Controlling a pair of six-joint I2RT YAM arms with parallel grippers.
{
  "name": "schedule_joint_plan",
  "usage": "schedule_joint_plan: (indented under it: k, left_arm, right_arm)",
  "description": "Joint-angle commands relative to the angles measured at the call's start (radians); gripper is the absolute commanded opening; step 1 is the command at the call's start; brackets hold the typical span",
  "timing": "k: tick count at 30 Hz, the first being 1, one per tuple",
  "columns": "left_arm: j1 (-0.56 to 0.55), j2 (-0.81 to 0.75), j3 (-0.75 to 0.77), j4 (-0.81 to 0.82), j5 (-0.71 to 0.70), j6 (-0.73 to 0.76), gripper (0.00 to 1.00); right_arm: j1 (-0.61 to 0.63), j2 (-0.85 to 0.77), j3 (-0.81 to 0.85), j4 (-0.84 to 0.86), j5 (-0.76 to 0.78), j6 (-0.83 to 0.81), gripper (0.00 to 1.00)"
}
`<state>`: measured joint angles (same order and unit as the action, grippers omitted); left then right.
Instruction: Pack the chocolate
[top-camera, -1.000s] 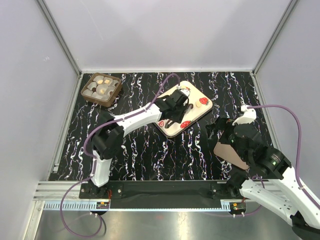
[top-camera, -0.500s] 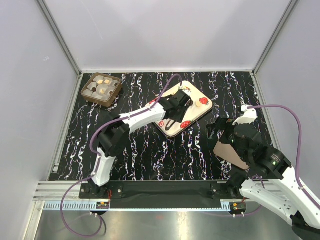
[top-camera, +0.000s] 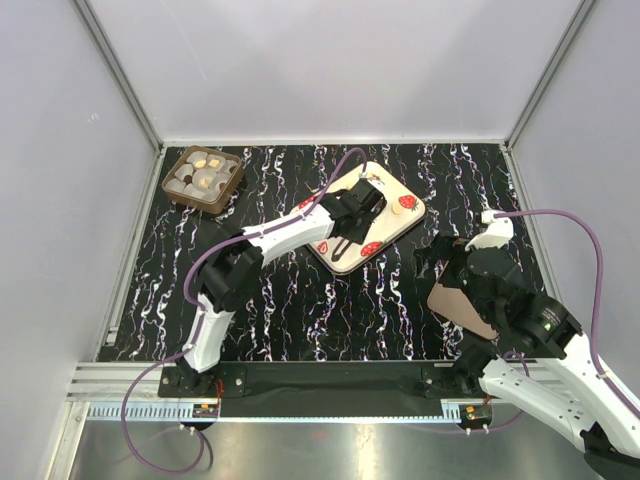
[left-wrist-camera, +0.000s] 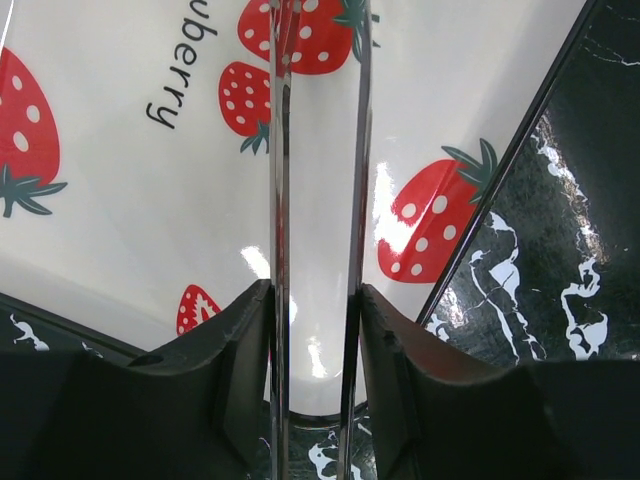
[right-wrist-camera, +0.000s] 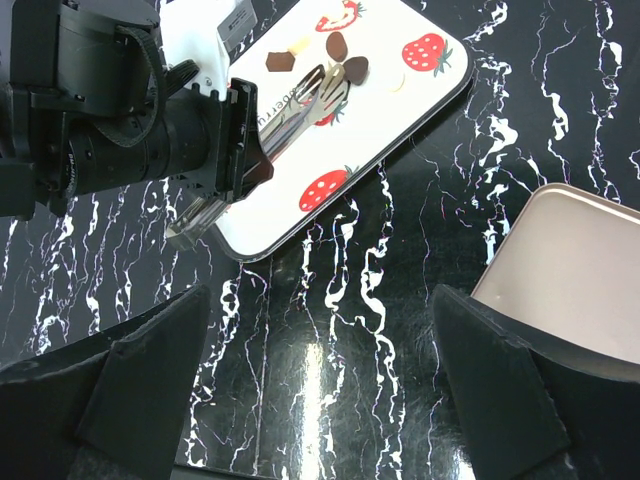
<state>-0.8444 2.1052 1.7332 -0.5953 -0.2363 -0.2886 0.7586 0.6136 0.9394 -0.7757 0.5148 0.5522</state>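
The chocolate (right-wrist-camera: 337, 45) is a few small dark brown and cream pieces at the far end of a white strawberry-print tray (top-camera: 400, 222); one cream piece (top-camera: 397, 210) shows in the top view. My left gripper (top-camera: 352, 214) is shut on metal tongs (left-wrist-camera: 280, 250) and holds them low over the tray (left-wrist-camera: 130, 200). In the right wrist view the tongs' tips (right-wrist-camera: 325, 80) lie among the dark pieces. My right gripper (top-camera: 440, 262) is open and empty above the black table (right-wrist-camera: 330, 330), right of the tray.
A brown box (top-camera: 204, 178) with white paper cups and a few sweets stands at the back left. A tan lid (top-camera: 462, 300) lies under my right arm and also shows in the right wrist view (right-wrist-camera: 570, 260). Grey walls enclose the table.
My left arm has reached a little farther over the tray toward the back right, with the tongs still held. The right arm has not moved.
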Motion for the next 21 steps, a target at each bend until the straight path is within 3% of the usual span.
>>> schedule_joint_plan:
  k: [1,21]
  left_arm:
    - [-0.004,-0.053,0.008,0.008,0.015,-0.004,0.40]
    - [0.025,-0.287,-0.041,-0.089,0.011,-0.038,0.33]
  right_arm:
    - [0.002,-0.002,-0.002,0.026,0.036,-0.006,1.00]
    - [0.001,-0.009,0.012,0.015,-0.002,0.031,1.00]
